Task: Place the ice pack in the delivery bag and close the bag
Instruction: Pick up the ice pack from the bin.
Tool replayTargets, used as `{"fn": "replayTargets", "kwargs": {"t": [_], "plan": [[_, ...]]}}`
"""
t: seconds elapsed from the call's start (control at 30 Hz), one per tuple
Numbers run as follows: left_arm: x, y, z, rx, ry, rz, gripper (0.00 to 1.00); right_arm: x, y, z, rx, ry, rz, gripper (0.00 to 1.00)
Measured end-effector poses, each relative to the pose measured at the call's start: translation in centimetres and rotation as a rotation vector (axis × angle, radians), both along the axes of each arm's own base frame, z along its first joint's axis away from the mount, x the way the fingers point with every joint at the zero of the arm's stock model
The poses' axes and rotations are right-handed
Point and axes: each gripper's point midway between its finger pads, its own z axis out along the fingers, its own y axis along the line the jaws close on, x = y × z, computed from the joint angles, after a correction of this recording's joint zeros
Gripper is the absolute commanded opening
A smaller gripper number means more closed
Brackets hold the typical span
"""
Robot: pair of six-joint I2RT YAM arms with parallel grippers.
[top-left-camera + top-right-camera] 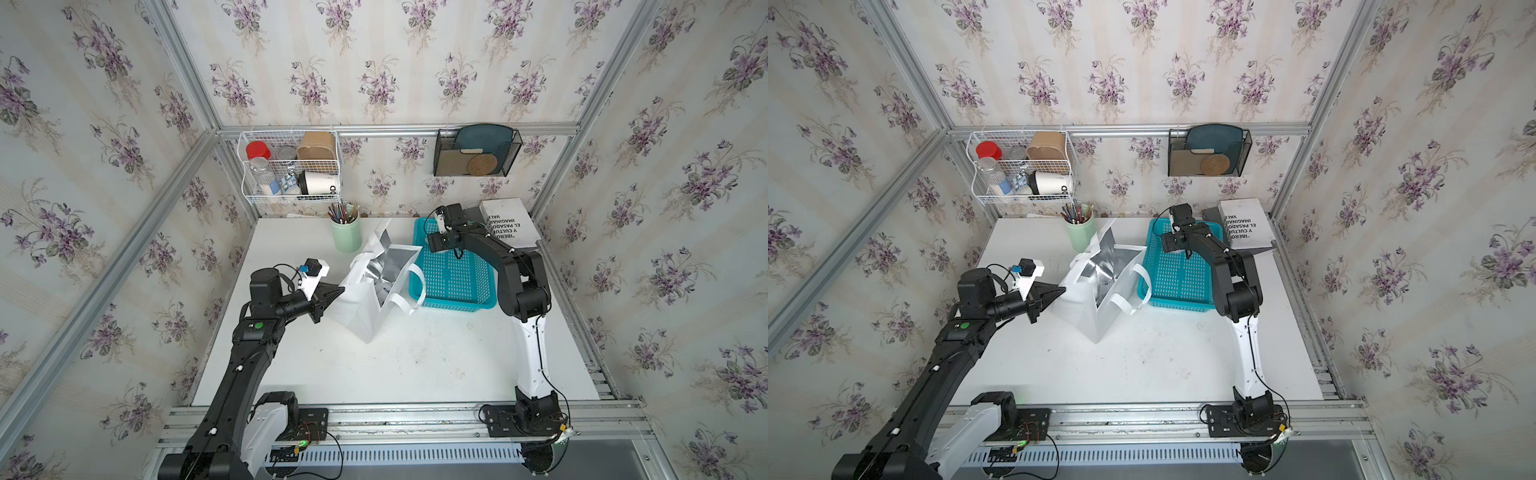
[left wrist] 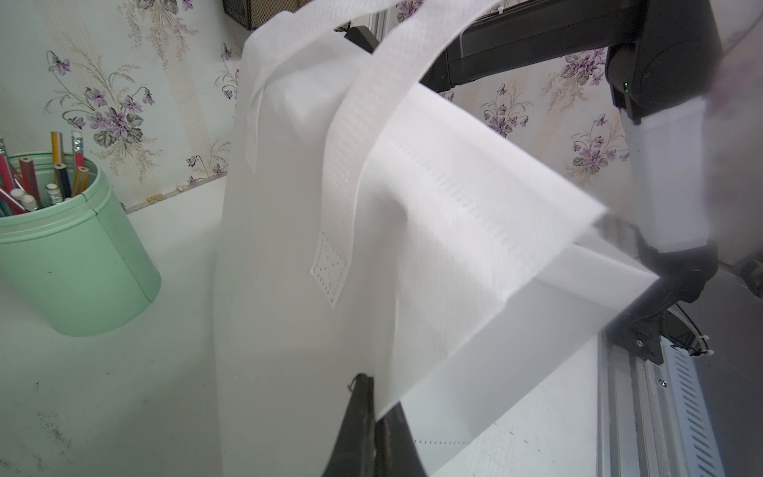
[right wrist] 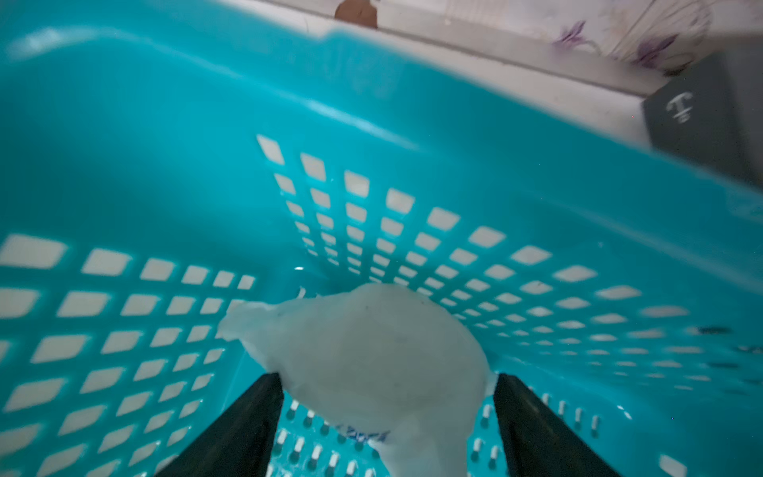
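Note:
The delivery bag (image 1: 365, 309) (image 1: 1088, 309) (image 2: 413, 247) is white with a silver foil lining and loop handles. It stands mid-table, leaning, with its mouth open toward the basket. My left gripper (image 1: 338, 291) (image 1: 1061, 291) (image 2: 371, 384) is shut on a fold of the bag's white side wall. The ice pack (image 3: 363, 347), a soft whitish pouch, lies in a corner of the turquoise basket (image 1: 457, 286) (image 1: 1183, 282) (image 3: 165, 144). My right gripper (image 3: 384, 384) reaches down into the basket, open wide, with a finger on either side of the pack. In both top views the right arm hides the pack.
A green pencil cup (image 1: 347, 235) (image 2: 74, 268) stands behind the bag. A white book (image 1: 509, 220) lies at the back right, beside the basket. On the back wall hang a white wire rack (image 1: 291, 166) and a black mesh holder (image 1: 476, 151).

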Motion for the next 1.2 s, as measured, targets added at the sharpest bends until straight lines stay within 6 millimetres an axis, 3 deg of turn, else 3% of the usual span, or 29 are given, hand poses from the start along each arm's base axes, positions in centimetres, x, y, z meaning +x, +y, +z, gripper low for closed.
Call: {"fn": "replayTargets", "kwargs": {"t": [0.3, 0.4, 0.53, 0.77, 0.93, 1.03, 1.1, 1.2], "plan": [[0.9, -0.1, 0.1, 0.004, 0.007, -0.016, 0.0, -0.8, 1.0, -2.4, 0.031, 0.04, 0.071, 0.84], [1.3, -0.1, 0.1, 0.004, 0.012, -0.02, 0.0, -0.3, 0.9, -3.3, 0.023, 0.041, 0.064, 0.77], [1.7, -0.2, 0.3, 0.003, 0.017, -0.022, 0.0, -0.4, 0.9, -3.2, 0.028, 0.027, 0.06, 0.58], [2.1, -0.2, 0.0, -0.003, 0.024, -0.028, 0.0, -3.7, -0.1, -2.4, 0.03, 0.049, 0.053, 0.48], [2.4, -0.3, 0.1, -0.011, 0.021, -0.038, 0.0, -5.7, -0.8, 1.5, 0.058, -0.021, 0.035, 0.47], [2.5, -0.4, 0.3, -0.012, 0.016, -0.04, 0.0, -7.9, -1.5, 4.8, 0.081, -0.085, 0.033, 0.46], [2.5, -0.4, 0.5, -0.012, 0.011, -0.039, 0.0, -9.7, -1.9, 7.7, 0.107, -0.137, 0.038, 0.46], [2.4, -0.4, 1.1, -0.014, -0.003, -0.038, 0.0, -11.9, -1.7, 13.8, 0.192, -0.268, 0.074, 0.46]]}}
